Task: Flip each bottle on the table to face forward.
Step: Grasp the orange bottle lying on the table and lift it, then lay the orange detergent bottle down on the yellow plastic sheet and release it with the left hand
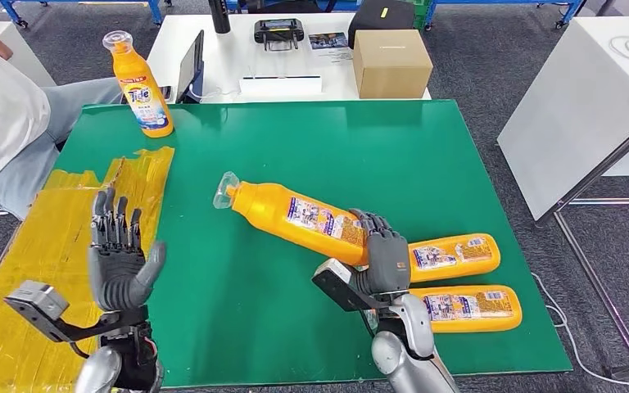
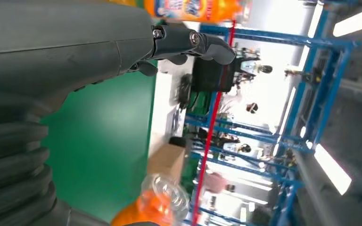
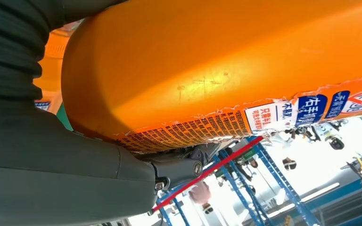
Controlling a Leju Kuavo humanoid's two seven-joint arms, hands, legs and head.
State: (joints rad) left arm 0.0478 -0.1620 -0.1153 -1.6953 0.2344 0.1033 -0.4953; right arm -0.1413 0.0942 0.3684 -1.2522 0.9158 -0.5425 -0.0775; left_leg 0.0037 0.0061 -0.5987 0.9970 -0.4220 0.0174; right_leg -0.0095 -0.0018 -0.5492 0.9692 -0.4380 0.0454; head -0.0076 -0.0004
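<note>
My right hand [image 1: 382,254] grips the base end of an orange bottle [image 1: 295,215] lifted at a slant over the green table [image 1: 426,164], its clear cap [image 1: 225,190] pointing left. In the right wrist view that bottle [image 3: 226,66] sits close against the thumb. Two more orange bottles lie on their sides by the table's right front: one [image 1: 454,255] just behind the hand, another [image 1: 468,308] nearer the edge. A Tide bottle [image 1: 142,88] stands upright at the far left corner. My left hand [image 1: 119,254] is raised over the left side with fingers spread, holding nothing.
Yellow tape sheets [image 1: 41,246] cover the table's left end. A person in white [image 1: 4,115] sits at the left. Behind stands a white table with a cardboard box [image 1: 391,63] and a laptop [image 1: 190,67]. A white table [image 1: 590,98] stands at the right.
</note>
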